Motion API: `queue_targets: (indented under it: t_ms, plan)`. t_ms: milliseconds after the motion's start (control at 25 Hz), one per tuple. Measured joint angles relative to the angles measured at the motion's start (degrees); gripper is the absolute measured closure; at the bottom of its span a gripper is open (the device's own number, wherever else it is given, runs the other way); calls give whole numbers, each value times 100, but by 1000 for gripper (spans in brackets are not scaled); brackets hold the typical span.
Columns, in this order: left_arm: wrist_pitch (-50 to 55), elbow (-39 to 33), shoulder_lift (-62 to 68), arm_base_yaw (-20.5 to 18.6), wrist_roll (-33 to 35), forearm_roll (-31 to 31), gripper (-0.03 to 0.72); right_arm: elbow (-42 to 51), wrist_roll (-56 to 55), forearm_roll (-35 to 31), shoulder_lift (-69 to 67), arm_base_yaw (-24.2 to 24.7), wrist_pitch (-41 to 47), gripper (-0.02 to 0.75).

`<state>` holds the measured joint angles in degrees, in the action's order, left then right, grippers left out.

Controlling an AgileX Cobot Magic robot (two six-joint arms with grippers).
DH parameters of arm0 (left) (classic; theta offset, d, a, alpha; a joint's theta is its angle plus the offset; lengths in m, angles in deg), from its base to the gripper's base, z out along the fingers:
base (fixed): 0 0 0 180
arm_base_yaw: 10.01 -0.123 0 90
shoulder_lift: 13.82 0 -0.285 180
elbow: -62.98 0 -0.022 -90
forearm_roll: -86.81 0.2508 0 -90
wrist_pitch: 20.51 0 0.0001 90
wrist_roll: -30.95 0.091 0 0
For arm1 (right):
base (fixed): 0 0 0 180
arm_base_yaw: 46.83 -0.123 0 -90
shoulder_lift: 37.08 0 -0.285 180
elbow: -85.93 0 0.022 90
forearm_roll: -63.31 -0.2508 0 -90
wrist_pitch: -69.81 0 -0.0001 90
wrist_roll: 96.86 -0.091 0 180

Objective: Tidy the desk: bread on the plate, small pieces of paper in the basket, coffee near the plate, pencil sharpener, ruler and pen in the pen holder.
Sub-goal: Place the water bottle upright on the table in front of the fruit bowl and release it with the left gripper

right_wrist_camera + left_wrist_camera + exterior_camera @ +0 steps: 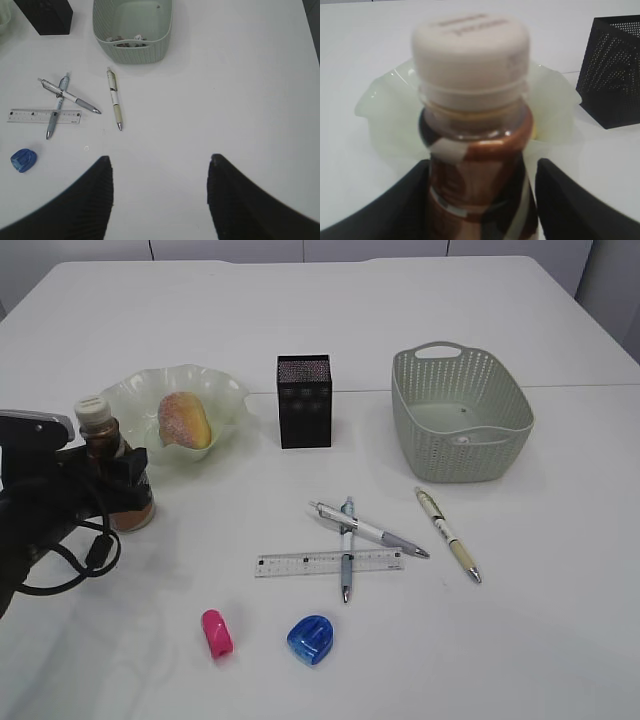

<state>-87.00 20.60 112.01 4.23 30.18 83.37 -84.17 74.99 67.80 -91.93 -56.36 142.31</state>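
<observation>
Camera positions: one raised exterior view, two wrist views.

Exterior: looks down at a slant across the white worktop (520, 640) from its near edge, whole layout in frame. Left wrist: low, very close behind the coffee bottle (472, 125), facing the plate (385, 115) and pen holder (615, 75). Right wrist: high, looking steeply down; shares the basket (132, 50), pens (114, 98), ruler (30, 116) and pen holder with the exterior.

Staged desk workspace, robot test bench.
Plain white table (560, 640) carrying pens (368, 529), ruler (300, 563), mesh pen holder (304, 401); black robot arm (40, 510) at left edge.
</observation>
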Motion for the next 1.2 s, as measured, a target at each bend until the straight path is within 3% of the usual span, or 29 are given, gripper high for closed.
queue_targets:
  t_ms: [280,520,1200]
  plan:
    - [31,0,-55,0,0,-28,200,0,-11,0,0,0,0,270]
    - [69,0,-467,0,226,-425,200,0,-11,0,0,0,0,270]
    - [1274,0,-2207,0,249,-101,202,0,-83,0,0,0,0,270]
